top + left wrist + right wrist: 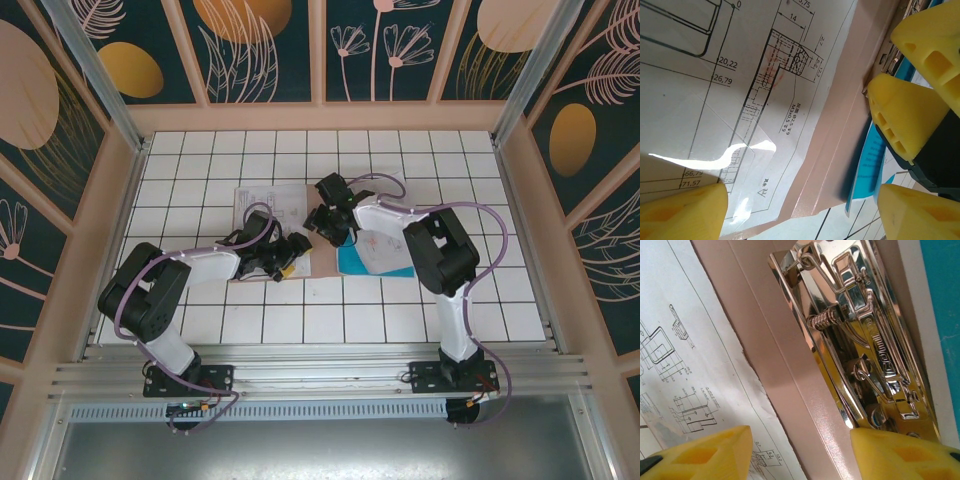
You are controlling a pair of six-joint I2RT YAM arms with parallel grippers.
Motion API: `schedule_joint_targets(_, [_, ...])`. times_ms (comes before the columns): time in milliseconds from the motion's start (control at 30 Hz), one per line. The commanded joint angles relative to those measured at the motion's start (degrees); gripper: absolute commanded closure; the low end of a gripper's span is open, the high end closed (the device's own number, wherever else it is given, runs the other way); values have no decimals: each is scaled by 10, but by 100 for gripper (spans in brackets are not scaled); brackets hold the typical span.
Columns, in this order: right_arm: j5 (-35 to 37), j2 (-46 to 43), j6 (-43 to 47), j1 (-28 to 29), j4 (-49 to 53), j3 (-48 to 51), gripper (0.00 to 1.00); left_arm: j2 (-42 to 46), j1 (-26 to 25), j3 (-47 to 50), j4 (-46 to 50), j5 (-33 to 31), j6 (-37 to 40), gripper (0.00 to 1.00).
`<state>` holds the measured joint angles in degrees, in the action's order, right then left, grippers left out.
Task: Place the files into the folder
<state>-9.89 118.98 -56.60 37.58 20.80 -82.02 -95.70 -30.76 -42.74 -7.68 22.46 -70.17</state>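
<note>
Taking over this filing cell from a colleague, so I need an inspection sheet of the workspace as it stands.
Surface: white tiled table.
Job's things: folder lies open, metal clip at its fold; printed sheets on its left half; cyan sheet right of the clip.
Clutter: nothing seen.
Claws: left claw open over the printed sheets; right claw open over the clip.
Cables: purple cables loop along both arms.
Surroundings: floral wall panels, metal frame.

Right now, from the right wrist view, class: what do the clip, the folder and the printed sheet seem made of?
Clip: polished metal, probably chromed steel; mirror reflections, coil spring. Folder: matt pinkish-brown card, apparently; dull sheen, creased fold. Printed sheet: thin white paper; black line drawings, ragged edge.
</note>
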Motion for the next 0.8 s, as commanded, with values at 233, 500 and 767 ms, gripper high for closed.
schedule_joint_targets(233, [87, 66, 44, -31, 98, 67, 40, 11, -2, 14, 52, -26, -3, 21])
schedule_joint_targets(500, [76, 68, 74, -58, 92, 80, 40, 12, -1, 13, 55, -27, -2, 21])
schedule_joint_targets(767, [38, 57, 129, -59, 82, 35, 40, 12, -2, 12, 57, -29, 0, 21])
